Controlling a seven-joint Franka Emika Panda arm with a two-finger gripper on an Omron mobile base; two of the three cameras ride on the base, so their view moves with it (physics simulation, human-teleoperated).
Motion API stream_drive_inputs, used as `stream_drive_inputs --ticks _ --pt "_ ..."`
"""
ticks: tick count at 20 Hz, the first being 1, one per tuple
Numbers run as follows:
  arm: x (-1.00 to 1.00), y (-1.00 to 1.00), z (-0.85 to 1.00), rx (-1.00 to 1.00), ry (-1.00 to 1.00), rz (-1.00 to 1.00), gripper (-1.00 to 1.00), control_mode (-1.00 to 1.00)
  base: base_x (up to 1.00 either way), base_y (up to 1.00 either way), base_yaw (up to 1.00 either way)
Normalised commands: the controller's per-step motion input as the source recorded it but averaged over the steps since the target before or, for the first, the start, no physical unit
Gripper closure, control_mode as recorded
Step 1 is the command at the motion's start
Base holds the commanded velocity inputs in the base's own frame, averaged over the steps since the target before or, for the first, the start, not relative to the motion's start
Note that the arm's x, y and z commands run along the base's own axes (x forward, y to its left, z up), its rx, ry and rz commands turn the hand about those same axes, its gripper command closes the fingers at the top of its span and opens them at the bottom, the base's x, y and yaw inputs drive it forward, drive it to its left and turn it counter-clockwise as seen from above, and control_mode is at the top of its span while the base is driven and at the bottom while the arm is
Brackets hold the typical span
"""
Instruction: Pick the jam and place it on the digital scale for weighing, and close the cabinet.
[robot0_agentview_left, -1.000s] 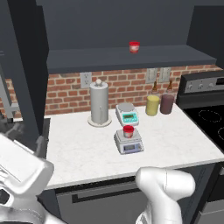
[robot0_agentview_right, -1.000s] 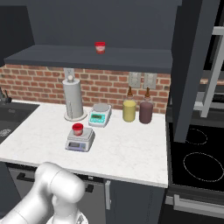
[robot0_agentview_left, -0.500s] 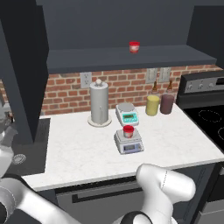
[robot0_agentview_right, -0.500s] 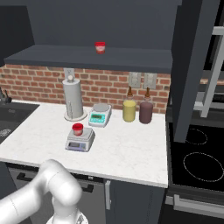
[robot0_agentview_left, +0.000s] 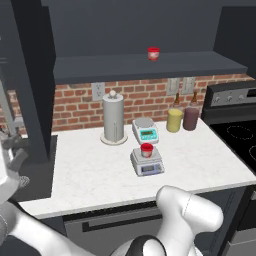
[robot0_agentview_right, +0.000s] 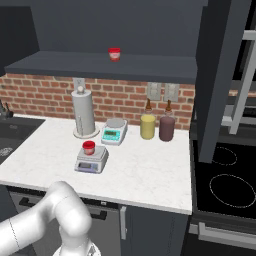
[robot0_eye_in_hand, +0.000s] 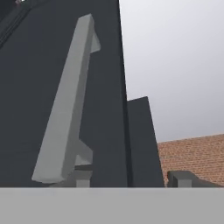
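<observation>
**A:** Where's the jam (robot0_agentview_left: 146, 149)?

**B:** Sitting on the digital scale (robot0_agentview_left: 148, 163), out on the counter (robot0_agentview_left: 90, 175) and well apart from the gripper (robot0_eye_in_hand: 131, 182). I'd judge the weighing half done. The twin jar (robot0_agentview_left: 153, 53) is on the shelf of the cabinet (robot0_agentview_left: 140, 67), which stands open.

**A:** So the door is what's left?

**B:** Yes. The gripper is right up at the left door (robot0_agentview_left: 31, 95). Its bar handle (robot0_eye_in_hand: 65, 109) lies just ahead, near the left one of the two dark fingertips (robot0_eye_in_hand: 180, 177) I can make out, and its long axis runs up and away along the door face.

**A:** Jaws around it?

**B:** They are spread wide (nothing is plainly between them). To shut the door, the push has to go across that bar, not along it.
</observation>
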Motion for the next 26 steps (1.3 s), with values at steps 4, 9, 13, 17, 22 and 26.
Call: stream_drive_inputs --ticks 4,9,13,17,22,26 --pt "0.44 -0.62 0.0 0.13 -0.02 0.0 -1.0 -1.0 0.0 0.0 0.0" --pt "0.75 -0.43 0.04 0.13 0.0 0.0 -1.0 -1.0 0.0 0.0 0.0" --pt "0.84 -0.18 0.02 0.09 0.0 0.0 -1.0 -1.0 0.0 0.0 0.0" --pt "0.72 -0.15 0.0 0.04 0.02 0.0 -1.0 -1.0 0.0 0.0 0.0" --pt "0.85 -0.22 0.0 0.04 0.05 0.0 -1.0 -1.0 0.0 0.0 0.0" --pt "0.97 -0.31 0.0 0.06 0.06 0.01 -1.0 -1.0 0.0 0.0 0.0"
